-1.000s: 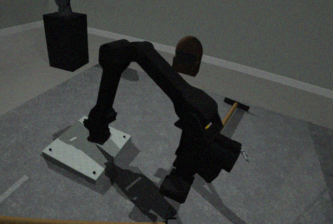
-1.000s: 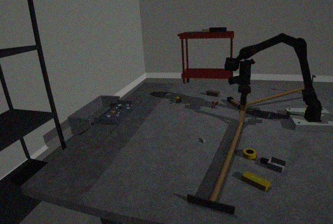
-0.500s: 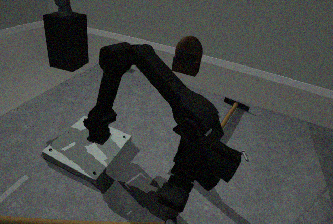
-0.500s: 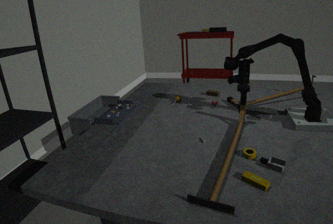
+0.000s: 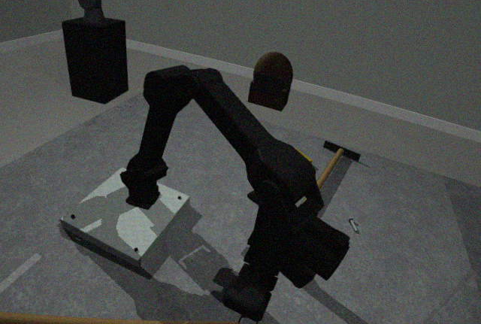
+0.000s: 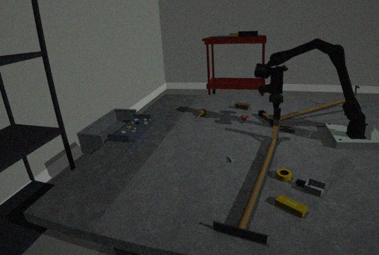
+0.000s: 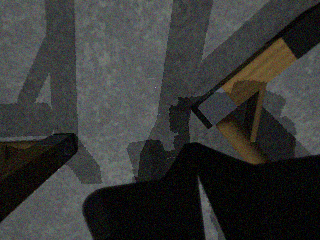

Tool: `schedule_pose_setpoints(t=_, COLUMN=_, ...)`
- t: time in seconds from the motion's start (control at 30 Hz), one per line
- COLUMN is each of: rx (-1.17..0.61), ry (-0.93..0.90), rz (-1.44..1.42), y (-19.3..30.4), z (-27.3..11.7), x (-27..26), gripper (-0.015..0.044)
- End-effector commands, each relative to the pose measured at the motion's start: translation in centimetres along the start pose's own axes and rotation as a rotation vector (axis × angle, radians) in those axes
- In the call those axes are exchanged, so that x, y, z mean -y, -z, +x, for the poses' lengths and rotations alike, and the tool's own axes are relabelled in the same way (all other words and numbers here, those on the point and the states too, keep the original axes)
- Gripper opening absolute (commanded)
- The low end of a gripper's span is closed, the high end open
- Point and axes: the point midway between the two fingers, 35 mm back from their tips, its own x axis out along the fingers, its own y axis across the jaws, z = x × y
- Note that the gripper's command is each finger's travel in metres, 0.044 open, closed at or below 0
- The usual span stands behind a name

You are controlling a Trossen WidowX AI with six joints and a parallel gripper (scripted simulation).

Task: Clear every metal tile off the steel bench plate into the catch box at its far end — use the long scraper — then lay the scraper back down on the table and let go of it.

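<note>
The steel bench plate [image 6: 118, 137] lies dark at the left in the exterior view, with several small tiles [image 6: 122, 131] on it. The grey catch box [image 6: 92, 143] stands beside it. A long scraper [image 6: 258, 181] [image 5: 329, 168] has a wooden handle and a wide black blade at the table's near edge in the exterior view. My gripper [image 6: 276, 115] [image 7: 191, 149] is shut with nothing seen in it. It points down over the scraper's handle end; contact cannot be told. The wrist view shows wooden and black tool parts on both sides of the fingers.
A second wooden-handled tool [image 6: 315, 109] lies toward the arm's base. A yellow tape roll [image 6: 283, 175], a yellow block [image 6: 291, 205], a grey part [image 6: 314, 187], red-handled pliers [image 6: 245, 118] and a brown block [image 6: 242, 105] lie around. A dark shelf rack [image 6: 52, 84] stands left.
</note>
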Motion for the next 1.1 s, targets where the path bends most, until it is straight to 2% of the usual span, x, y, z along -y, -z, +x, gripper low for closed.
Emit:
schedule_pose_setpoints(t=0.0, rx=-0.001, ry=0.000, rz=-0.004, y=-0.2, z=0.0, x=0.6, gripper=0.0000)
schedule_pose_setpoints(t=1.07, rx=-0.001, ry=0.004, rz=-0.004, y=-0.5, z=0.0, x=5.6, gripper=0.0000)
